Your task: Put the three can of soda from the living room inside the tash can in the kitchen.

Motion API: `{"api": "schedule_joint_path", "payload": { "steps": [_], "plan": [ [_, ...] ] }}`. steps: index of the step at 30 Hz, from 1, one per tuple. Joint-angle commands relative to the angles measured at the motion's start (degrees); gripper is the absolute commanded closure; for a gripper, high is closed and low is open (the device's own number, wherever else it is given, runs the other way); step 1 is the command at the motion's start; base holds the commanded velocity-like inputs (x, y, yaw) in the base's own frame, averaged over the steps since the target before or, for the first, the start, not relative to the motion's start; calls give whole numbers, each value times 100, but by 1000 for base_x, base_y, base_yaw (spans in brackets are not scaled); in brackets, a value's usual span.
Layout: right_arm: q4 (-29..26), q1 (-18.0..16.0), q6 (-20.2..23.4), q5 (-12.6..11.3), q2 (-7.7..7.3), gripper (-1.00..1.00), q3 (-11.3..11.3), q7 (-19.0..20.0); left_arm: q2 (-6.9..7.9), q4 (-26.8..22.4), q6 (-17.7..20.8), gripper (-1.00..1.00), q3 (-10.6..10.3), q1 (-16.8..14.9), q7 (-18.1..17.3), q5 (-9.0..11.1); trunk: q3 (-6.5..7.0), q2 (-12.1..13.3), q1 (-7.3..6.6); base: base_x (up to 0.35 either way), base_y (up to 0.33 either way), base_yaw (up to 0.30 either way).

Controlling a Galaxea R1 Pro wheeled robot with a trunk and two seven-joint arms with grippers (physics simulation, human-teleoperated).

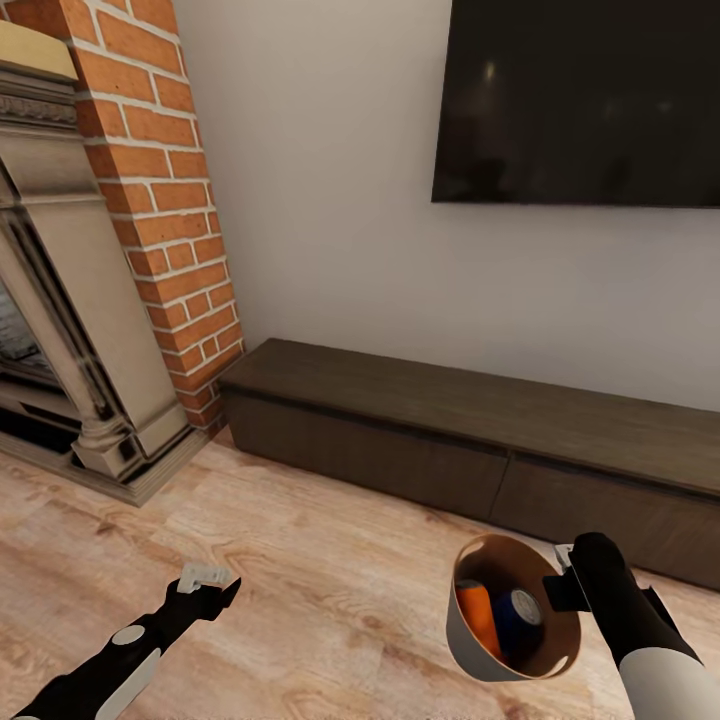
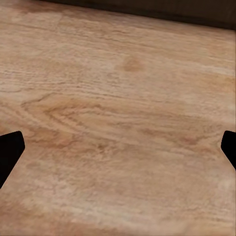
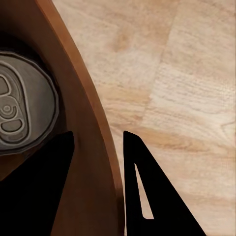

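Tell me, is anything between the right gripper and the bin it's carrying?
Nothing visible: the right gripper already holds the trash can, its fingers closed on the rim with one inside and one outside. The cans sit inside.

Pale grey bin (image 1: pixel 470 640) with brown inside, orange can (image 1: pixel 478 615), dark blue can (image 1: pixel 517 620), red brick fireplace (image 1: pixel 165 200), light wood-grain floor (image 1: pixel 320 590).

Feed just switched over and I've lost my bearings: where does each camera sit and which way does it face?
Head: high on the robot, looking forward and down at the cabinet, TV and fireplace; both arms show.
Left wrist: by the left claw, facing wood floor; dark fingertips at the edges.
Right wrist: by the right claw, gripping the trash can rim.
Head and right wrist share the bin.
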Motion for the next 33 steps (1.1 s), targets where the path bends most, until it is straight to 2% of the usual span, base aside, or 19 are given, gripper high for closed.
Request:
{"api": "schedule_joint_path", "payload": {
  "steps": [1, 6, 9, 15, 22, 33],
  "plan": [
    [0, -4, 16, -109, 1, 100, -1, 24, 0, 0, 0, -100, 0, 0, 0, 0, -18, -42, 22, 0, 0, 0],
    [0, 0, 16, -109, 5, 100, 0, 23, -2, 5, -6, -100, 0, 0, 0, 0, -107, -243, 132, 0, 0, 0],
    [0, 1, 16, -109, 13, 100, 1, 22, -9, 85, -19, -100, 0, 0, 0, -5, -174, -247, 139, 0, 0, 0],
    [0, 1, 16, -109, 23, 100, 8, 15, -117, 307, -40, -100, 7, 0, 0, 7, -307, -255, 155, 0, 0, 0],
    [0, 3, 16, -109, 35, 100, 14, 6, -132, 332, -43, -100, 8, 0, 0, 9, -462, -264, 173, 0, 0, 0],
    [231, 3, 16, -109, 47, 100, 21, 5, -138, 334, -56, -100, 9, 0, 0, 14, -462, -264, 173, 0, 0, 0]
  ]
}}
